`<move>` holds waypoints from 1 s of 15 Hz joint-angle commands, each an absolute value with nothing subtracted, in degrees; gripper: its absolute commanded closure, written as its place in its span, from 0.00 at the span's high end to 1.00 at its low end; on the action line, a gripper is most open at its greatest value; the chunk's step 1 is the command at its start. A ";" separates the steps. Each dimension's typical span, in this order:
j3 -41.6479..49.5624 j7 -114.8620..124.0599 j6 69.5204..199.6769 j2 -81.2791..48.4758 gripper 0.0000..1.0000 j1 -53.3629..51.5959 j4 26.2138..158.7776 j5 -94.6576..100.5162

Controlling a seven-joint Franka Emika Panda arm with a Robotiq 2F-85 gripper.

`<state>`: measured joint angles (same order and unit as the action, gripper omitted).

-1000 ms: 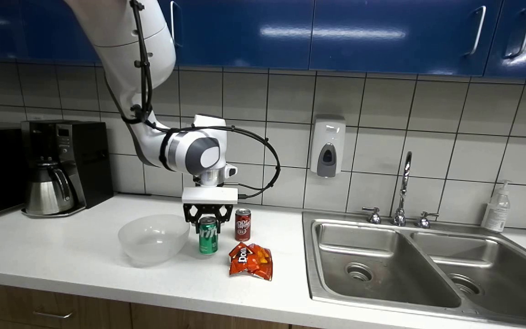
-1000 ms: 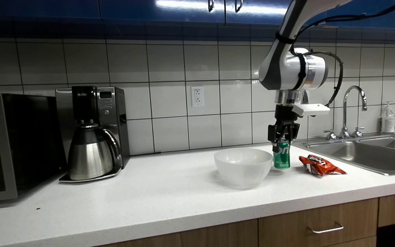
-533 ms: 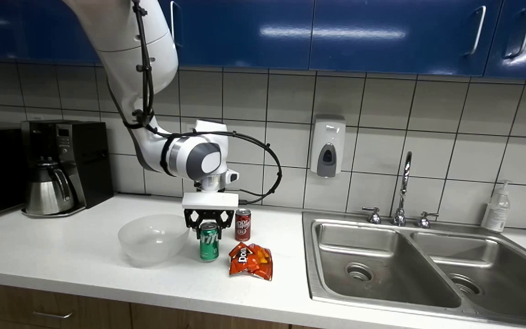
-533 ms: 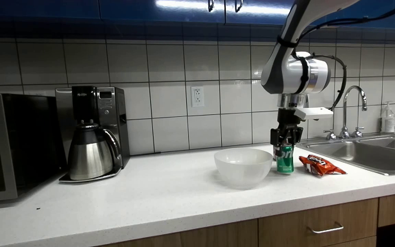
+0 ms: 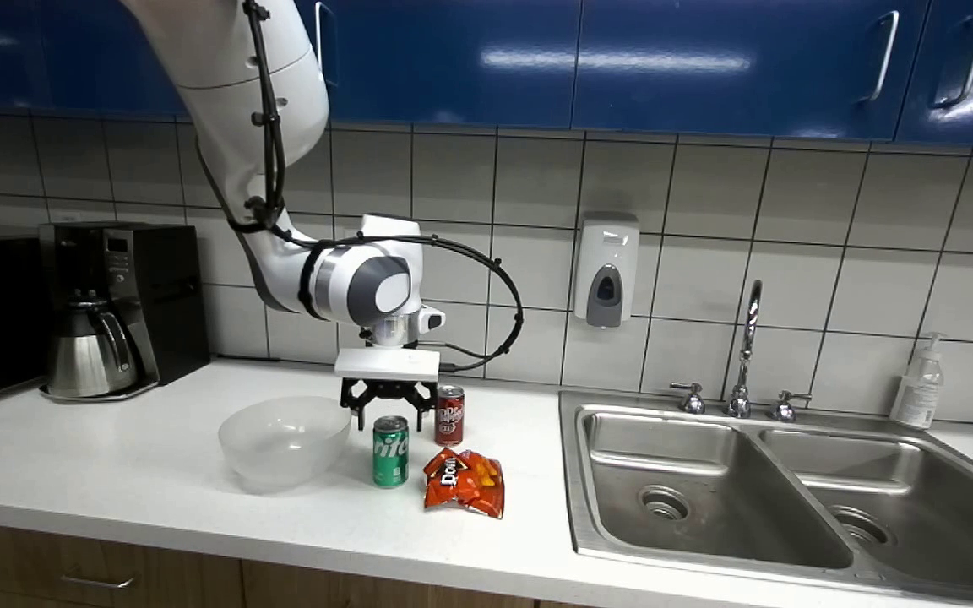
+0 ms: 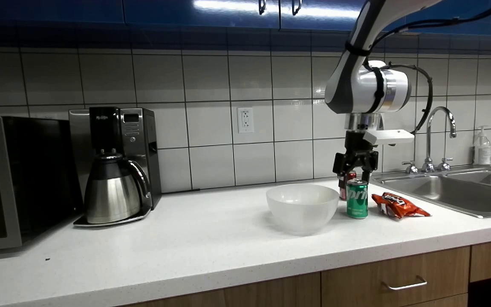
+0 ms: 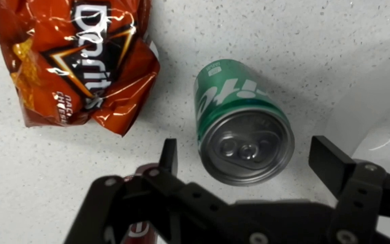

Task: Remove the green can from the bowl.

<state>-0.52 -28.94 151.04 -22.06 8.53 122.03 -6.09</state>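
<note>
Your gripper (image 5: 389, 421) is rising, spreading wide, the green can (image 5: 390, 458) standing upright, the bowl (image 5: 279, 466) sitting at the can's nine o'clock in both exterior views.

The green can (image 7: 244, 123) looks like smooth painted metal, bare and shiny grey at the top, while the bowl (image 6: 303, 216) seems to be of cloudy plastic and the chip bag (image 7: 80, 67) is a glossy, creased wrapper. The gripper (image 5: 390, 424) has a matt black finish, and the counter (image 6: 186, 247) is smooth with fine specks. The sink (image 5: 727, 511) is of satin steel, the tap (image 5: 745, 359) of polished chrome, the cupboards (image 5: 453, 59) are glossy, and the drawer front (image 6: 394, 268) looks like matt wood.
</note>
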 commanded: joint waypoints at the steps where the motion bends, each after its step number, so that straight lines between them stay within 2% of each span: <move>1: -0.44 -25.00 146.50 -18.48 1.00 8.20 121.38 -3.49; 8: 0.10 -23.94 138.54 -11.34 1.00 7.32 121.53 -2.20; 15: 2.15 -20.38 139.67 -6.94 1.00 7.03 124.44 0.30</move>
<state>0.78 -23.60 140.02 -9.93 7.52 121.98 -1.70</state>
